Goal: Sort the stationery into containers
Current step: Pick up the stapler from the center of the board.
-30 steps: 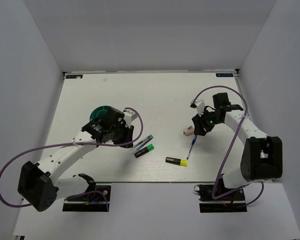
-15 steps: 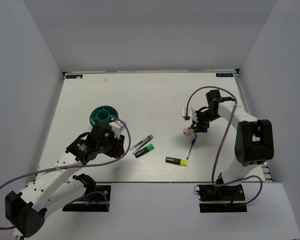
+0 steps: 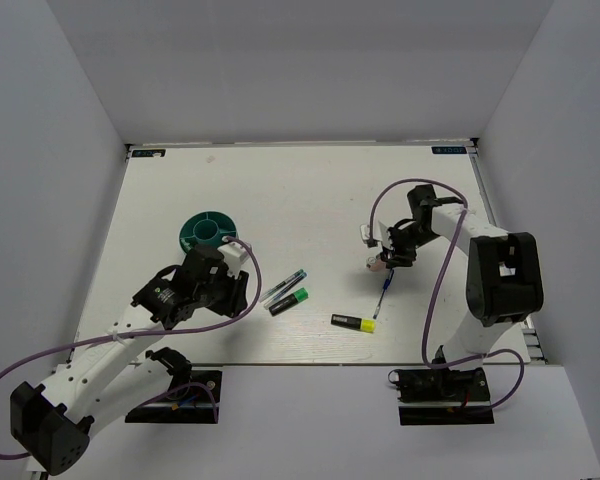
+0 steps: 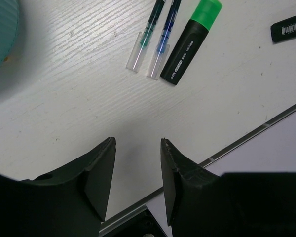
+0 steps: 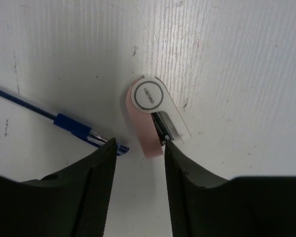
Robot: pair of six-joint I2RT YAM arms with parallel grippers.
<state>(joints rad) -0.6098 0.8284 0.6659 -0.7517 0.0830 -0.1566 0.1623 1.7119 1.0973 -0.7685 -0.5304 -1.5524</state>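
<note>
the teal organiser stands on the bench. just nearer than it and slightly right, the left jaws hang spread and empty. further right lie the teal-black pen and green-black highlighter, then the yellow-black highlighter and blue pen. farthest right of the organiser, the right jaws stand spread around one end of the pink-white piece.

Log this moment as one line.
left gripper open, empty | right gripper open over pink-white piece | green highlighter, yellow highlighter on table
</note>
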